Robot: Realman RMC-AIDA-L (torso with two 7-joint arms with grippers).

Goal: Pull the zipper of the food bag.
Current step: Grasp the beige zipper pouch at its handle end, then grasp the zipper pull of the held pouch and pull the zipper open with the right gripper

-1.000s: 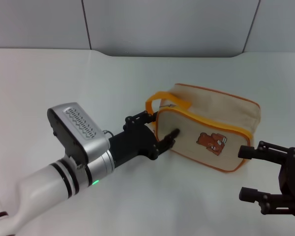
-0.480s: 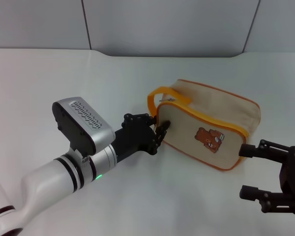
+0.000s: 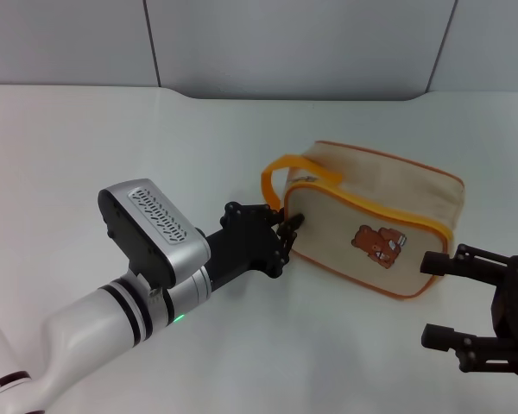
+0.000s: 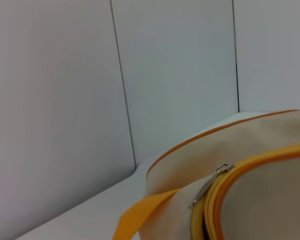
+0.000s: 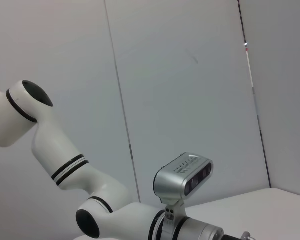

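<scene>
The food bag (image 3: 371, 203) is beige with orange piping and lies on the white table, its bear picture (image 3: 380, 244) facing me. Its orange loop handle (image 3: 276, 177) is at its left end. My left gripper (image 3: 286, 228) is against the bag's lower left end, just below the handle. In the left wrist view the zipper (image 4: 205, 212) runs between the orange piping, and its small metal pull tab (image 4: 210, 184) lies free, with nothing holding it. My right gripper (image 3: 438, 298) is open and empty near the bag's front right corner, apart from it.
The table's far edge meets a grey panelled wall (image 3: 293, 43). Bare white table (image 3: 112, 138) lies left of and behind the bag. The right wrist view shows only my left arm (image 5: 115, 210), the wall and part of the table.
The left gripper has closed further at the bag's left end. The bag has slid and turned slightly to the right. The right arm has not moved.
</scene>
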